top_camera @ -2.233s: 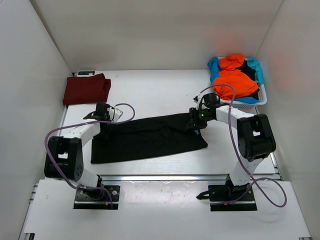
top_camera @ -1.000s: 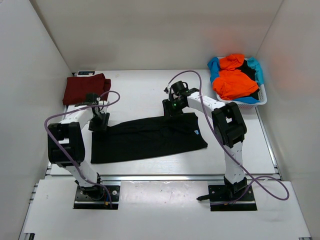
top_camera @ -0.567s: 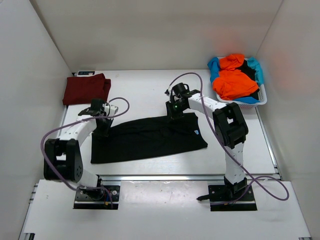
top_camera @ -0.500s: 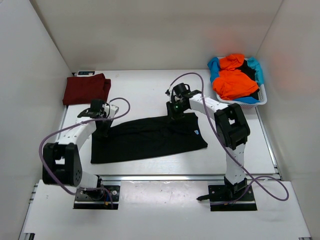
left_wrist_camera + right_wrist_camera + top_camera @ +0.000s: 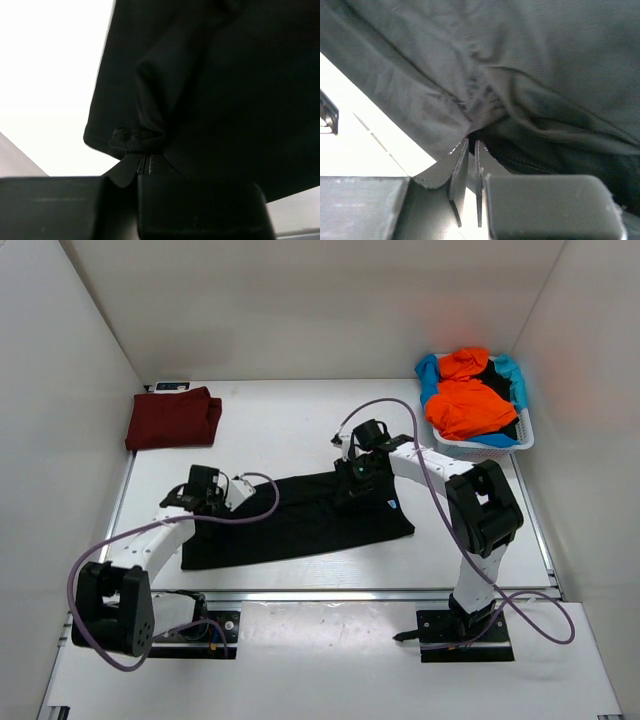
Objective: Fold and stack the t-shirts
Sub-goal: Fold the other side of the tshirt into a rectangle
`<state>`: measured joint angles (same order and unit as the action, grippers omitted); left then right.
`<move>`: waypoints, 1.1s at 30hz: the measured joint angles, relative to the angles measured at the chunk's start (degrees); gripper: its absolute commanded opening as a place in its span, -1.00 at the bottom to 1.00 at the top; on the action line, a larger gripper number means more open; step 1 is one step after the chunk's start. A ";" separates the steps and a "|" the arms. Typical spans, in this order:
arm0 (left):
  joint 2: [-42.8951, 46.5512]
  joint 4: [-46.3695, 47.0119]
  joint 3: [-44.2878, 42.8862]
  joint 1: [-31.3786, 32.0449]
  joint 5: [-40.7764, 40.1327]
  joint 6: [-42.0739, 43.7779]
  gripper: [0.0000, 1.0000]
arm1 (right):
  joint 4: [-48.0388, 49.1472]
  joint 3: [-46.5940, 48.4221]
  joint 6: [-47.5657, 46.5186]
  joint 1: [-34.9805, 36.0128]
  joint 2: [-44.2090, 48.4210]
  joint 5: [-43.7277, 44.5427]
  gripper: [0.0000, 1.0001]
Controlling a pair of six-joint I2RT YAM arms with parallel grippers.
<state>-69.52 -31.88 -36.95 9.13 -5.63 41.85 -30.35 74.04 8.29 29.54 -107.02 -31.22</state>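
**A:** Overhead view: the black t-shirt (image 5: pixel 300 515) lies spread across the middle of the table (image 5: pixel 300 415). Both arms are down on its far edge, the left gripper (image 5: pixel 218 502) at the left end and the right gripper (image 5: pixel 355 480) just right of the middle.

**B:** You can't read the jaws from up there, though. The left wrist camera shows them: that claw is clenched tight on a bunched bit of black hem, with white table behind it.

**A:** And the right wrist camera?

**B:** The two thin fingers are nearly together, pinching a gathered wrinkle of the same shirt. Little of the rest of the scene shows in either wrist view.

**A:** The count, then. Two arms and one black shirt on the table. One dark red t-shirt (image 5: pixel 172 418) lies folded at the far left corner, well apart.

**B:** There's one white basket (image 5: pixel 490 443) at the far right, holding a heap of orange, light blue and a little black. I can't tell how many shirts are in it
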 measured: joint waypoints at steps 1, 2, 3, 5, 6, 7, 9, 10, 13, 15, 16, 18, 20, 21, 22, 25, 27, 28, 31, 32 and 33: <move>0.98 0.81 1.27 0.87 -0.42 1.01 -0.99 | -0.02 -0.15 -0.24 0.42 0.00 -0.42 -0.83; 1.97 1.68 2.45 1.49 -0.98 1.92 -0.99 | -0.07 -0.17 -0.48 0.74 0.00 -0.81 -0.84; 3.23 2.86 3.82 2.19 -1.60 2.95 -0.99 | -0.07 -0.17 -0.70 0.94 0.00 -1.20 -0.84; 6.88 5.44 7.13 3.52 -2.97 5.01 -0.99 | -0.04 -0.22 -1.11 1.36 0.00 -1.90 -0.84; 9.70 7.19 9.44 4.33 -3.65 6.54 -0.99 | 0.02 -0.44 -1.40 1.49 0.00 -2.14 -0.84; 13.29 8.52 11.93 5.14 -4.04 8.44 -1.00 | -0.04 -0.74 -1.79 1.51 0.09 -2.34 -0.84; 22.08 12.13 17.86 6.60 -4.76 11.96 -1.00 | -0.26 -1.79 -2.64 1.53 0.50 -2.49 -0.84; 26.95 13.40 20.87 7.23 -5.16 14.01 -1.00 | -0.37 -2.58 -2.95 1.53 0.98 -2.54 -0.81; 37.92 15.06 27.54 8.76 -6.36 18.64 -1.00 | -1.27 -4.74 -3.58 1.09 3.23 -2.73 -0.68; 40.98 14.32 29.11 9.16 -6.95 20.11 -1.00 | -2.01 -4.92 -3.89 0.66 4.63 -2.56 -0.60; 41.64 13.62 29.11 9.07 -7.15 20.35 -0.98 | -2.27 -4.72 -4.00 0.35 5.22 -2.29 -0.48; 41.83 12.15 28.30 8.31 -7.13 20.02 -0.91 | -3.30 -2.99 -3.85 -0.35 5.75 -1.62 -0.26; 41.09 10.08 26.53 7.06 -6.73 18.73 -0.85 | -3.63 -0.55 -3.61 -0.74 5.75 -0.72 -0.21; 40.54 8.94 25.35 6.45 -6.49 17.97 -0.81 | -3.98 1.07 -3.45 -0.81 5.70 0.07 -0.21; 39.98 7.96 24.13 5.92 -6.08 17.03 -0.77 | -4.02 2.80 -3.32 -0.83 5.60 1.09 -0.26; 39.47 5.66 21.73 5.62 -5.73 14.08 -0.64 | -3.85 9.05 -2.62 -0.81 3.32 4.07 -0.57; 39.82 3.93 21.09 6.54 -5.77 11.93 -0.42 | -3.21 11.34 -2.25 -0.66 1.09 5.84 -0.83; 40.06 2.97 21.03 7.21 -5.84 10.91 -0.22 | -3.21 11.67 -1.99 -0.57 0.09 6.71 -1.00; 40.22 0.55 21.03 8.15 -5.79 8.98 0.03 | -4.37 10.97 -1.62 0.17 -2.47 9.57 -1.00; 40.19 0.09 21.03 7.74 -5.75 8.55 0.08 | -4.48 10.27 -1.68 0.72 -2.91 10.12 -1.00; 40.11 -0.24 21.00 6.82 -5.66 8.26 0.11 | -4.68 9.57 -1.68 1.33 -3.21 10.51 -1.00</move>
<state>-29.41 -32.12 -15.94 15.94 -11.29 50.11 -35.03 83.61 6.61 30.87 -110.24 -20.71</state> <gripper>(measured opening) 0.525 0.001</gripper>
